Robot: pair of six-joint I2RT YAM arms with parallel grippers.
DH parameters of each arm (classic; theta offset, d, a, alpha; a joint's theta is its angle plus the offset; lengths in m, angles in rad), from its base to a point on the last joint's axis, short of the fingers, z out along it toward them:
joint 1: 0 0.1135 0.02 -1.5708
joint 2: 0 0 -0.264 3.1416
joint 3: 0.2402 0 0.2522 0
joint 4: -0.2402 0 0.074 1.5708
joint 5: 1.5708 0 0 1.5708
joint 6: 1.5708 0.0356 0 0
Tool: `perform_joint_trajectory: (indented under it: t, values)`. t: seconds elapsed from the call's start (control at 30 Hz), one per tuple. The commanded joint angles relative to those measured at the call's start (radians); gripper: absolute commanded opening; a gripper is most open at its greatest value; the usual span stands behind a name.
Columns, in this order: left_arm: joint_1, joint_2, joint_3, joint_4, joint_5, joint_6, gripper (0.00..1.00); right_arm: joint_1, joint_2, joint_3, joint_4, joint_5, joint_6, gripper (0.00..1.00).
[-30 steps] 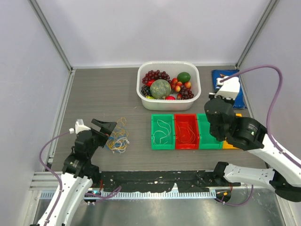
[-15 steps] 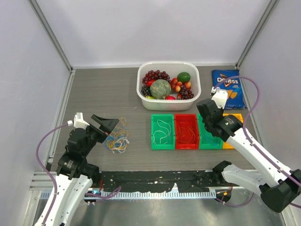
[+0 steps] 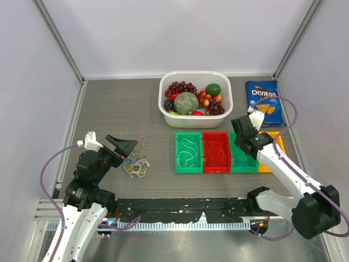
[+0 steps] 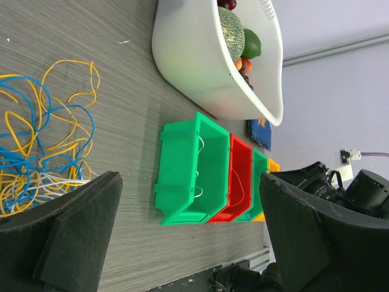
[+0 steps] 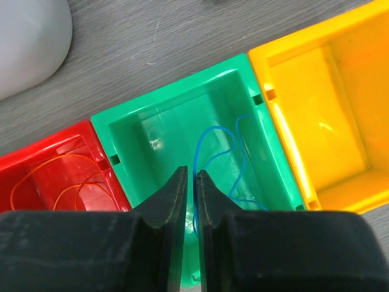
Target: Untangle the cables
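The tangle of cables [image 3: 136,161] – yellow, blue, orange and white strands – lies on the desk [image 3: 120,103] just ahead of the left gripper [image 3: 124,147]. It is a loose heap with no single long axis; its loops sprawl in all directions. In the left wrist view, the heap sits off to one side of the gripper, and one finger [image 4: 67,237] hides its near edge. This gripper hangs over the desk with its jaws wide apart, holding nothing.

One blue cable [image 5: 219,152] lies apart from the heap, in the green bin [image 5: 140,146] directly under the right gripper [image 5: 195,176]. Its loops stretch away from the fingertips toward the bin's far wall. One strand runs back into the thin slit between the jaws – they are nearly together, and whether they pinch it cannot be told.

Beside that gripper, on one side, the red bin [image 5: 36,158] holds an orange cable [image 5: 61,182]; on the other stands the yellow bin [image 5: 316,91]. Beyond the red bin, another green bin [image 3: 179,155] holds a white cable [image 3: 188,148]. Past the bins stand a white tub [image 3: 229,106] of fruit and a chip bag [image 3: 264,101].
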State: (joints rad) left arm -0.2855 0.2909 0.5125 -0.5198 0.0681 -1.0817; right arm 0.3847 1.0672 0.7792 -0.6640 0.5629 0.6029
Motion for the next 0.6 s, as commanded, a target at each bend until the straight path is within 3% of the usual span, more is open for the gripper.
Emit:
perform_joint_trajectory:
  t: [0.0,0.1,0.23,0.37,0.43,0.47,0.57]
  values:
    - [0.006,-0.012,0.034,-0.013,-0.008,0.028,1.0,-0.004,0.022,0.023,0.086,-0.095,-0.077,0.24]
    - [0.008,-0.01,0.026,-0.013,-0.01,0.029,1.0,0.017,-0.015,0.032,0.093,-0.117,-0.091,0.51]
    - [0.006,-0.007,0.017,-0.011,-0.022,0.026,1.0,0.11,-0.058,0.101,0.073,-0.066,-0.095,0.52]
    - [0.008,0.001,0.006,-0.029,-0.059,0.011,1.0,0.397,-0.011,0.143,0.183,-0.056,-0.15,0.5]
    - [0.006,0.008,0.008,-0.074,-0.128,-0.001,1.0,0.508,0.077,0.169,0.282,-0.153,-0.213,0.5]
    - [0.008,0.01,0.014,-0.107,-0.158,-0.012,1.0,0.549,0.106,0.181,0.34,-0.272,-0.242,0.5]
    - [0.008,0.017,0.023,-0.224,-0.25,-0.052,0.96,0.586,0.267,0.238,0.487,-0.524,-0.249,0.5]
